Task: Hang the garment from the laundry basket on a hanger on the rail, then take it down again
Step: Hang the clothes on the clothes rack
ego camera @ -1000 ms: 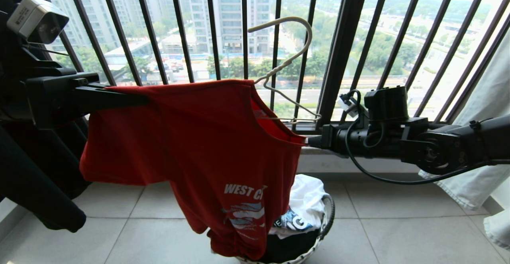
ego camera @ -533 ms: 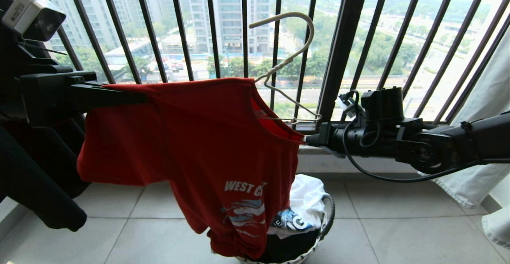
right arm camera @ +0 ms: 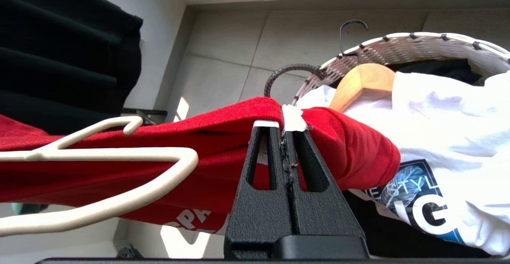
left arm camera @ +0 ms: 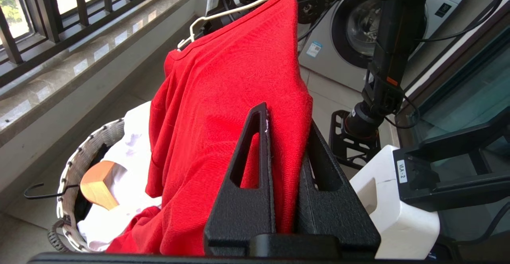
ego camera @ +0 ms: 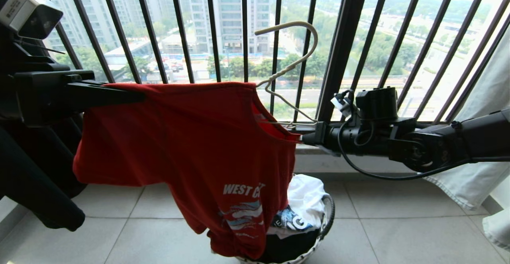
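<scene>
The garment, a red T-shirt (ego camera: 191, 136) printed "WEST", hangs stretched between my two grippers above the laundry basket (ego camera: 328, 216). At its left shoulder my left gripper (ego camera: 137, 95) is shut on a fold of the red cloth (left arm camera: 223, 76). My right gripper (ego camera: 303, 138) is shut on the neck edge by the white label (right arm camera: 294, 118). The off-white hanger (ego camera: 306, 40) sits partly inside the shirt, its hook up against the window bars and one arm (right arm camera: 119, 204) poking out at the neck. The rail is out of view.
Dark window bars (ego camera: 342, 48) stand close behind the shirt. A black garment (ego camera: 40, 184) hangs at the left and pale cloth (ego camera: 478, 136) at the right. The basket holds a white printed garment (ego camera: 306, 200) and a tan wooden hanger (left arm camera: 99, 184). A washing machine (left arm camera: 358, 24) stands behind.
My right arm has edged left with the neck edge. The hanger's hook has tipped a little to the right. The shirt's left side has drifted slightly left.
</scene>
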Controlling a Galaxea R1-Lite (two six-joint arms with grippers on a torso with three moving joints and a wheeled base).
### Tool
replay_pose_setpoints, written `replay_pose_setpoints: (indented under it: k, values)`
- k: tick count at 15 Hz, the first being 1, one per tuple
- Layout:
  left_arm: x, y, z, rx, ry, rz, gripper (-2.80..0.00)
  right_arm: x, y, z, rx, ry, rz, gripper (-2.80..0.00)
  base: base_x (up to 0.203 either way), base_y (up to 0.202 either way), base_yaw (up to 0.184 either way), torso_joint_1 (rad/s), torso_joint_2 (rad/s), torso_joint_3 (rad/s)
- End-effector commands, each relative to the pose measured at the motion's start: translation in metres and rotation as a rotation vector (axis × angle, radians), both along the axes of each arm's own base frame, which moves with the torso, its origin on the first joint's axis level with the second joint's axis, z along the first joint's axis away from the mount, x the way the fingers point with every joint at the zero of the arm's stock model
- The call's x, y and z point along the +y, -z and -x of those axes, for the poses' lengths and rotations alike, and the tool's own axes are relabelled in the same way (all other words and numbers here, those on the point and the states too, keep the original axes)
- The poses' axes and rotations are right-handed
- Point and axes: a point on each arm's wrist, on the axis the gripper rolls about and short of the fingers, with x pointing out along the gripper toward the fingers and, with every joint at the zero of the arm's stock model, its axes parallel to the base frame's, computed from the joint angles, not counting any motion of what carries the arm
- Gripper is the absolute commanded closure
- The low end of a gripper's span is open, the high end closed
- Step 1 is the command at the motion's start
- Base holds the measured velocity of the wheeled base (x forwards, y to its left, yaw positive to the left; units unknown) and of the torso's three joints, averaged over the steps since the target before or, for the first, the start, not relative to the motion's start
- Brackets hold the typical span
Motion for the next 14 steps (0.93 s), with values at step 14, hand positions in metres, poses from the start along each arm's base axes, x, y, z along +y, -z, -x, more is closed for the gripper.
replay_pose_setpoints:
  k: [14]
  values:
    - [-0.0006, -0.0019, 0.0044, 0.018, 0.006, 0.008, 0.00, 0.0035, -0.0002, -0.0086, 0.052, -0.024, -0.077, 0.00, 0.000, 0.000, 0.000, 0.000, 0.00, 0.000]
